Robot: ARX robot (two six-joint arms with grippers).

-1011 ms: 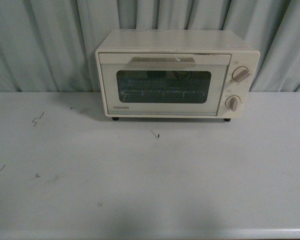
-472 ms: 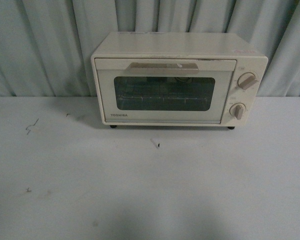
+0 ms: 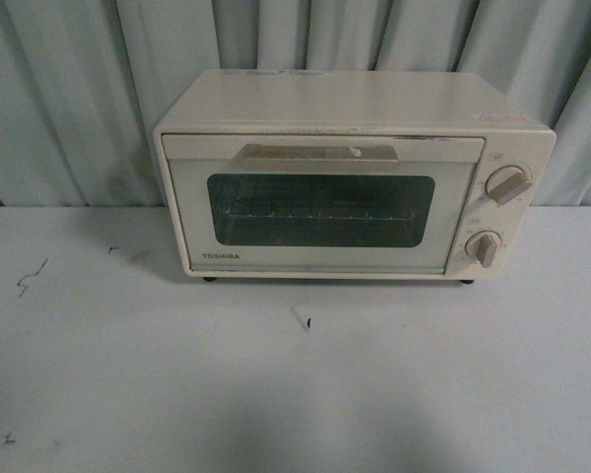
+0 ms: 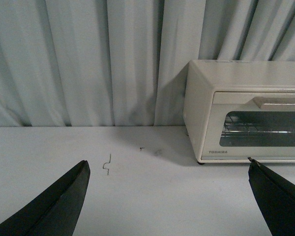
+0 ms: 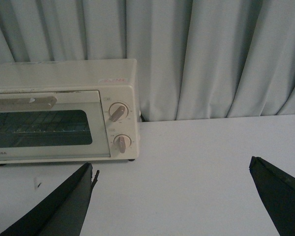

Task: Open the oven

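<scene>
Clerk: Moved since the earlier frame: cream-white boxy toaster oven (image 3: 355,177) shows larger and nearer. Location?

Auditor: On white table (image 3: 128,394), door shut. Step: approach. Left gripper (image 4: 167,201) and right gripper (image 5: 169,201) have jaws spread, empty, well short of oven. Next: reach flat beige bar handle (image 3: 320,152) along oven door's top, pull down.

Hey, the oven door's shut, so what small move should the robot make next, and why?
Probably advance the right hand toward the bar handle of the oven. The door is shut, the hand is open and empty, short of the oven, and the handle runs along the door's top.
</scene>
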